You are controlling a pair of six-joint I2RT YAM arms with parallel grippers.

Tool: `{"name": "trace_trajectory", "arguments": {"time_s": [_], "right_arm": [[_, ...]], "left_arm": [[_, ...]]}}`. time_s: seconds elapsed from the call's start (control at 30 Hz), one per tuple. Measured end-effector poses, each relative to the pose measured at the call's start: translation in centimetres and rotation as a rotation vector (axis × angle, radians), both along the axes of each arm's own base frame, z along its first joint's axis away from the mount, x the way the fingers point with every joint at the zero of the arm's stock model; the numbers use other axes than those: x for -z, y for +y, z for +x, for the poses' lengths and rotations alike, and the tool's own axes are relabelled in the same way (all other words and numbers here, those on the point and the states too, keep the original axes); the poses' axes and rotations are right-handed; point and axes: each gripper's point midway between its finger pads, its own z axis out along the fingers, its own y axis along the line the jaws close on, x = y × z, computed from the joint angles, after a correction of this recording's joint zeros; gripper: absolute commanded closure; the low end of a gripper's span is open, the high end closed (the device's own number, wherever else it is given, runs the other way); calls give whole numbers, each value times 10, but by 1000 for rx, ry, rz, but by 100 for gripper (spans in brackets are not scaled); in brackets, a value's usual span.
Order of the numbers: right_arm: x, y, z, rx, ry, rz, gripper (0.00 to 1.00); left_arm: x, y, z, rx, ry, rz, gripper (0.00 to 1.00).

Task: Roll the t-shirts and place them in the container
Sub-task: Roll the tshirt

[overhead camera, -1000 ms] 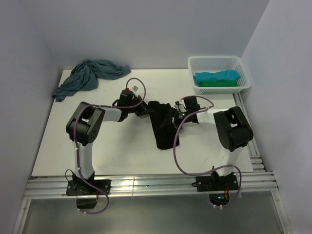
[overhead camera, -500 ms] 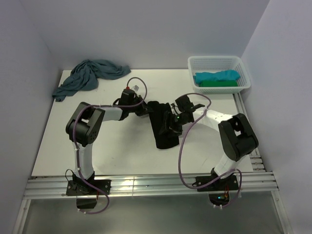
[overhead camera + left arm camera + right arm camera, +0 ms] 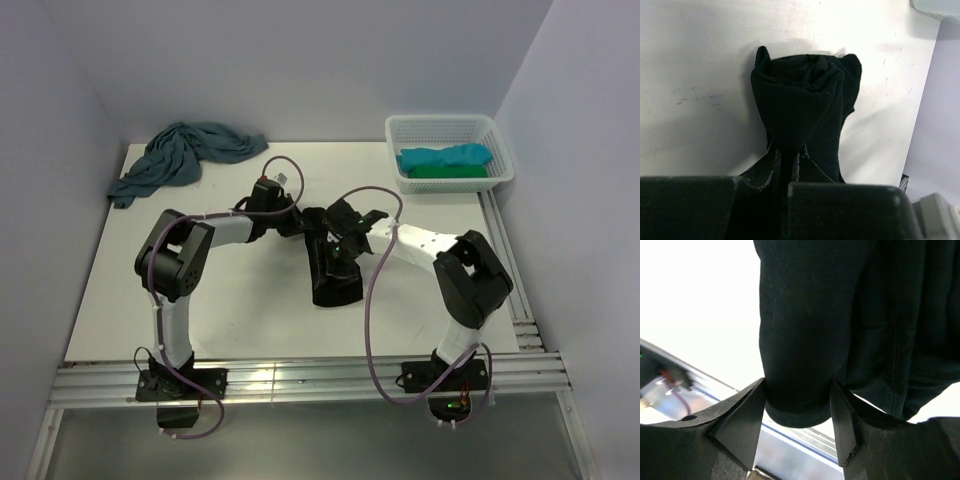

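The black t-shirt (image 3: 335, 285) lies in a long folded strip at the table's middle. Its far end is rolled into a bundle, seen end-on in the left wrist view (image 3: 800, 95). My left gripper (image 3: 298, 222) is at the strip's far left end, and its jaws (image 3: 786, 161) are pinched shut on the cloth. My right gripper (image 3: 338, 243) reaches over the strip from the right, and its fingers (image 3: 797, 415) are closing on a thick black fold (image 3: 805, 315) from both sides. A grey-teal t-shirt (image 3: 180, 155) lies crumpled at the back left. Turquoise (image 3: 445, 156) and green (image 3: 450, 171) t-shirts lie in the basket.
The white mesh basket (image 3: 400, 128) stands at the back right corner. Metal rails (image 3: 300, 380) run along the near edge and the right side. Purple cables loop from both arms over the table. Walls close in the left, back and right.
My right arm has moved its gripper a little toward the near edge, still over the strip. The black strip has shifted slightly left and looks about as long as before. My left gripper has barely moved.
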Motion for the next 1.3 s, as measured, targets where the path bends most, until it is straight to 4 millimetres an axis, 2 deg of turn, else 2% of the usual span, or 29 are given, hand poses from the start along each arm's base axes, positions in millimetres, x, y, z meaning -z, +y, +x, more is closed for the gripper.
{"name": "trace_trajectory", "arguments": {"time_s": [0.07, 0.1, 0.17, 0.2, 0.3, 0.47, 0.63, 0.97, 1.07, 1.3], "right_arm": [[4, 3, -3, -15, -1, -38, 46], [6, 4, -4, -22, -2, -49, 57], [9, 6, -6, -27, -3, -62, 67], [9, 6, -7, -23, -3, -62, 78], [12, 7, -8, 1, 4, -42, 91], [13, 4, -13, 88, 16, 81, 98], [19, 2, -15, 160, 46, 221, 98], [26, 10, -14, 136, 117, 341, 100], [25, 15, -10, 90, 162, 332, 99], [23, 27, 0, -10, 186, 270, 98]], "left_arm": [[0, 0, 0, 1, 2, 9, 100], [0, 0, 0, 1, 3, 12, 100], [0, 1, -1, 3, 6, 16, 99], [0, 1, -1, 4, 6, 17, 100], [0, 1, -1, 6, 7, 20, 100], [0, 0, -4, 16, 21, 26, 100], [-1, 0, -6, 24, 23, 32, 100], [-3, 8, -8, 3, 30, 64, 100], [-2, 19, -8, -25, 32, 80, 100], [-3, 70, -13, -152, 32, 135, 100]]}}
